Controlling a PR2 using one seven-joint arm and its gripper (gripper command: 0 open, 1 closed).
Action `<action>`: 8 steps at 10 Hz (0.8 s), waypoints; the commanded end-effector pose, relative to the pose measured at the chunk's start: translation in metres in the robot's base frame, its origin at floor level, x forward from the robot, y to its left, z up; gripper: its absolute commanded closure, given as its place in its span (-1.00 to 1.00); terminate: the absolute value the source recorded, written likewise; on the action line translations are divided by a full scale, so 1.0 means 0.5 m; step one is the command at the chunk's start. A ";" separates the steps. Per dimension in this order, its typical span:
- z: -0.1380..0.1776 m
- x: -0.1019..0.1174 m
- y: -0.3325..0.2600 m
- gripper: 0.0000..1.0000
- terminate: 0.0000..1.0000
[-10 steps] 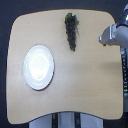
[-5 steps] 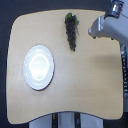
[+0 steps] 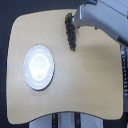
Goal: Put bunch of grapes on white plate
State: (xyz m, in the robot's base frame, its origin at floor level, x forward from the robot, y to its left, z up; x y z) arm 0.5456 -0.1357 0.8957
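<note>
A round, glossy white plate [image 3: 39,67] sits on the pale wooden tabletop [image 3: 90,85] toward the exterior view's left, with nothing on it. Well apart from it, near the table's far edge, lies the elongated bunch of dark purple grapes [image 3: 71,36], its green stem end pointing away. The grey gripper [image 3: 75,21] overlaps that stem end; whether its fingers are apart or together cannot be told. The arm is cut off at the frame's right.

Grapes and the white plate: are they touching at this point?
Apart. The exterior view shows bare table between the bunch of grapes near the far edge and the white plate toward the view's left.
</note>
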 end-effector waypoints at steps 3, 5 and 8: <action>-0.085 0.078 0.172 -1.00 -1.00; -0.107 0.091 0.192 -1.00 -1.00; -0.170 0.097 0.180 -1.00 -1.00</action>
State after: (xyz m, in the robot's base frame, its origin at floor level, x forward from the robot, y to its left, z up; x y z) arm 0.5825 -0.0490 0.8497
